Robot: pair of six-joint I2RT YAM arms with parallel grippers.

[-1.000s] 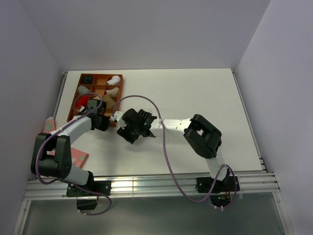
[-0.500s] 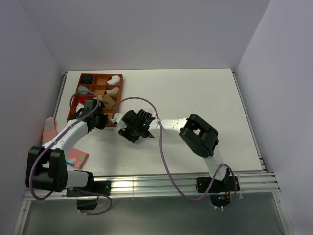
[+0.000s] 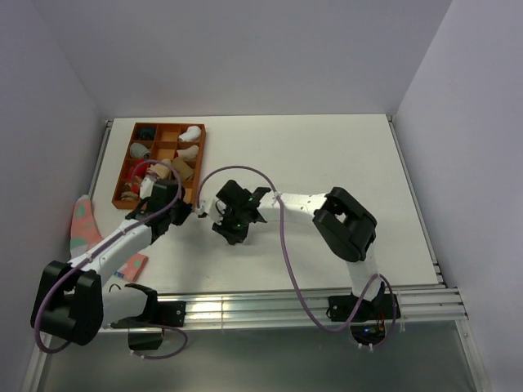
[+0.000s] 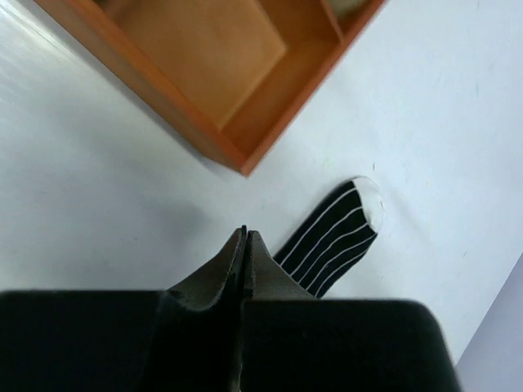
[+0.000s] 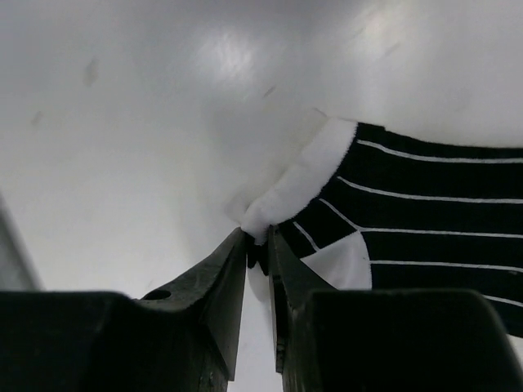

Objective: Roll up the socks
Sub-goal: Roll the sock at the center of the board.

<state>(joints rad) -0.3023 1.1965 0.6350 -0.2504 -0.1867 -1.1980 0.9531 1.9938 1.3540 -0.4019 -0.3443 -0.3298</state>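
White table [image 3: 343, 163] under both pincers. The right arm [image 3: 306, 204] reaches across toward the left arm [image 3: 122, 237], and the two heads are near each other. Orange compartment tray [image 4: 167, 96] sits ahead of the left gripper [image 4: 245, 238], its corner just beyond the tips. A pink sock [image 3: 82, 220] lies well behind and outboard of that pincer, at the table's edge. The black striped sock [image 5: 425, 220] lies flat on the table. It runs off to the right of the right gripper [image 5: 257, 245], and from the left pincer it is just beside the tips, ahead and right. Right pincer is narrow, tips nipping the sock's white cuff [image 5: 298, 184] at its corner. The white heel patch [image 5: 343, 261] sits just right of the fingers. Left pincer is pressed fully together with nothing seen between the fingers. I cannot place the tan sock with any certainty. Judgement: the sock is light, thin and limp, with no stiffness to carry a fold. It should drape from any pinch and may skate on the smooth tabletop. A corner nip likely lifts only that corner. Best hold is probably the cuff edge, turned over onto itself, with the other pincer pinning the toe end.
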